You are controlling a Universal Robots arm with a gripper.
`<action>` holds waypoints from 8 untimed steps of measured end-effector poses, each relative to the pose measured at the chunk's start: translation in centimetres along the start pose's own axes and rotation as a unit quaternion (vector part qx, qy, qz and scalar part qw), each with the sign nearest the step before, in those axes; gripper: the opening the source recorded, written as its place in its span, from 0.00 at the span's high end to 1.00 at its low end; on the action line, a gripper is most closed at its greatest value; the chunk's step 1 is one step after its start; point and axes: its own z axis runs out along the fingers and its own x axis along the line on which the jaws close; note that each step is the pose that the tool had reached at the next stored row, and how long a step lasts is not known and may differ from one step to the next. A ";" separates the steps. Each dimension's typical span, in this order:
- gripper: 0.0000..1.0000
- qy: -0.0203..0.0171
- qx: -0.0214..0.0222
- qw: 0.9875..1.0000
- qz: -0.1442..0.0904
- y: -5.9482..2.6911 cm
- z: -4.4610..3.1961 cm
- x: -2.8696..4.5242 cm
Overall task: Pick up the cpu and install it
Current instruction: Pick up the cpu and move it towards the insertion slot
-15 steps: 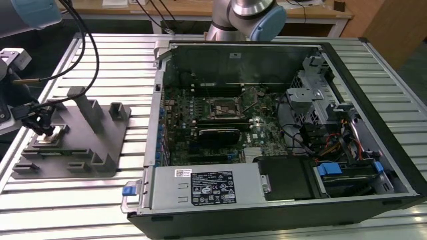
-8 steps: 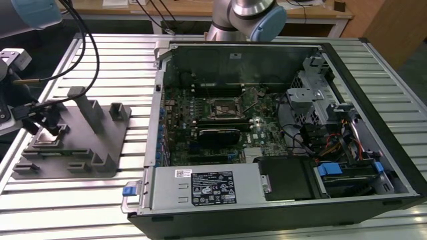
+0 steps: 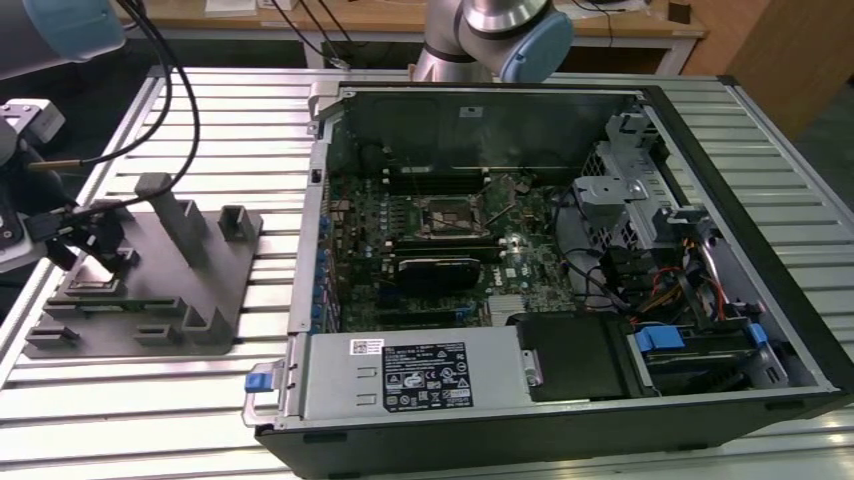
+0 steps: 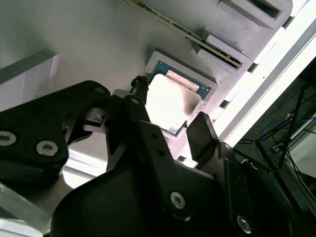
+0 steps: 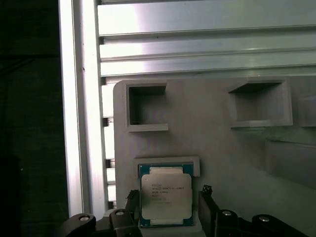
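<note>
Cpu [image 5: 166, 202] in tray [image 5: 222, 148] recess; gripper [image 5: 168, 192] astride w/ fingers [image 5: 207, 210] apart

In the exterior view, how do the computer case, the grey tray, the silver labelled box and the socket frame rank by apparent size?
1. computer case
2. grey tray
3. silver labelled box
4. socket frame

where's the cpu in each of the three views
Exterior view: cpu in the grey tray, exterior view's left, under the tool.
First wrist view: cpu in its recess between the tool's fingers.
Second wrist view: cpu glaring bright between those fingers.
Shared landmark: the grey tray.
</note>
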 end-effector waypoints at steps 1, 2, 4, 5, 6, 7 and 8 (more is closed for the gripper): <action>0.41 -0.001 0.000 1.000 0.000 -0.01 0.07 0.00; 0.41 -0.001 0.000 1.000 0.000 -0.01 0.11 0.00; 0.41 -0.002 0.000 1.000 0.000 -0.01 0.27 0.00; 0.41 -0.002 0.000 1.000 0.000 -0.01 0.38 0.01; 0.41 -0.002 0.000 1.000 0.000 -0.02 0.47 0.02; 0.41 -0.002 0.000 1.000 0.000 -0.03 0.52 0.02; 0.41 -0.002 0.000 1.000 0.000 -0.03 0.55 0.03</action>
